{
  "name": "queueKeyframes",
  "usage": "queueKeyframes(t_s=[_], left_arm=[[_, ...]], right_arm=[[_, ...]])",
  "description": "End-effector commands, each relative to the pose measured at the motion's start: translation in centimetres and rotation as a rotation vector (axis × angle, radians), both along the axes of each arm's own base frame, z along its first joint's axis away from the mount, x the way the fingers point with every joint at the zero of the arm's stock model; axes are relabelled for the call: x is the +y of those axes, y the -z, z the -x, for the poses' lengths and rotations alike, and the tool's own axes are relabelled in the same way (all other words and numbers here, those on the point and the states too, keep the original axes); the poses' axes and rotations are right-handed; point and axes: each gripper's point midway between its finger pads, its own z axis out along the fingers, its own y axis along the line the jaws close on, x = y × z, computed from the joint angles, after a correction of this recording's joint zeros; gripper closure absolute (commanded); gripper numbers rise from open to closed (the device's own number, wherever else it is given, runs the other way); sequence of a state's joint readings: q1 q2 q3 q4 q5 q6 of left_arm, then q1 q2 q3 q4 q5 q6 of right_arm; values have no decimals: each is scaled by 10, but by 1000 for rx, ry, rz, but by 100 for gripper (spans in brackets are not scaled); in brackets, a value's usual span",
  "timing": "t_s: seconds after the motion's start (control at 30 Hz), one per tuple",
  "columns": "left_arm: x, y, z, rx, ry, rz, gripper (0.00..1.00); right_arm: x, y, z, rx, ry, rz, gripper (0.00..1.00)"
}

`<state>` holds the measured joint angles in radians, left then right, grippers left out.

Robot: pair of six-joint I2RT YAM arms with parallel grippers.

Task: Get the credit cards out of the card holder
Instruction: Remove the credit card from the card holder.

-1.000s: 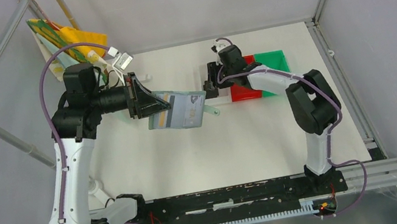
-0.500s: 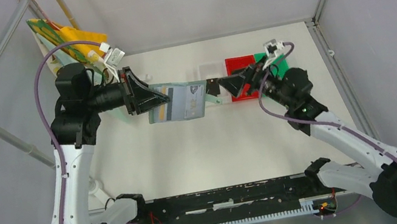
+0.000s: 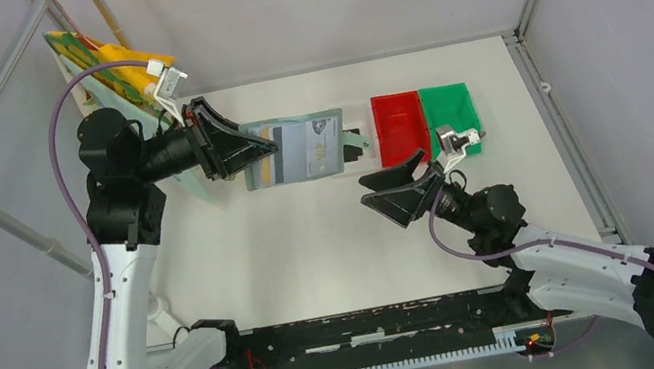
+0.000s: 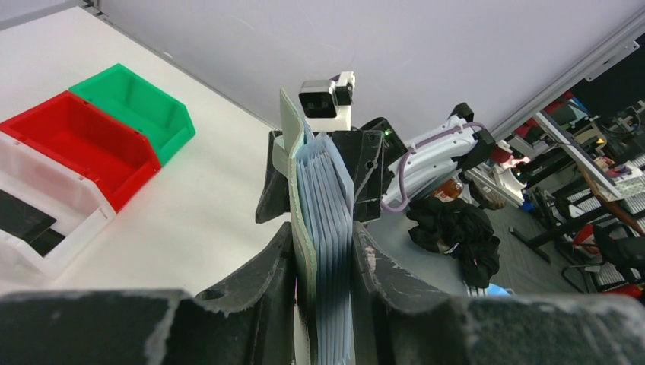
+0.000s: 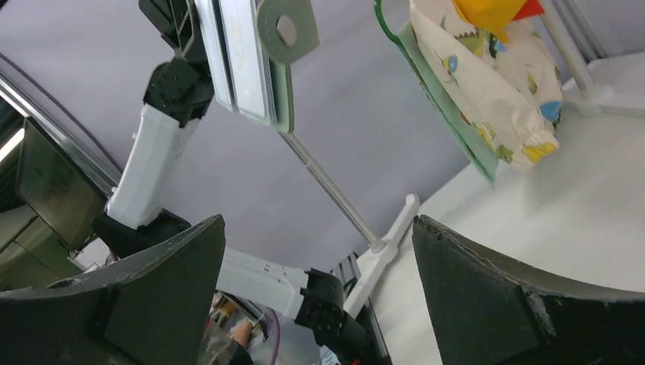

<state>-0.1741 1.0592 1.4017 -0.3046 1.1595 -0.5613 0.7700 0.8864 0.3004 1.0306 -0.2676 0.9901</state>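
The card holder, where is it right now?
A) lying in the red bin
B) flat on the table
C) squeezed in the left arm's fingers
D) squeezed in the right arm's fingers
C: the card holder sits clamped between the left fingers, up off the table; the right fingers are spread wide with nothing between them.

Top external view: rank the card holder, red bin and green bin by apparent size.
1. card holder, largest, though raised nearer the camera, so unsure.
2. red bin and green bin look alike; no ranking between them.
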Motion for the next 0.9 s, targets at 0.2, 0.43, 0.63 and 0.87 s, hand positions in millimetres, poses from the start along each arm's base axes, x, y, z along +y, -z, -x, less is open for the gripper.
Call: queueKeyframes(t_s=[0.2,0.43,0.63,0.87], left_arm=[[0,-32,19,-44,50,67,95],[0,-30,21,-39,64,64,95],[2,-6,21,-23,47,8,83],[20,47,8,-257,-23,-266,0]], right_arm=[[26,-100,-6,-118,-51,-269,2],[38,-126,-6,-104,-132,-371,23],[33,-119,1,-134,-139,-315,75],[51,-64,-14,-276,-82,362,100]])
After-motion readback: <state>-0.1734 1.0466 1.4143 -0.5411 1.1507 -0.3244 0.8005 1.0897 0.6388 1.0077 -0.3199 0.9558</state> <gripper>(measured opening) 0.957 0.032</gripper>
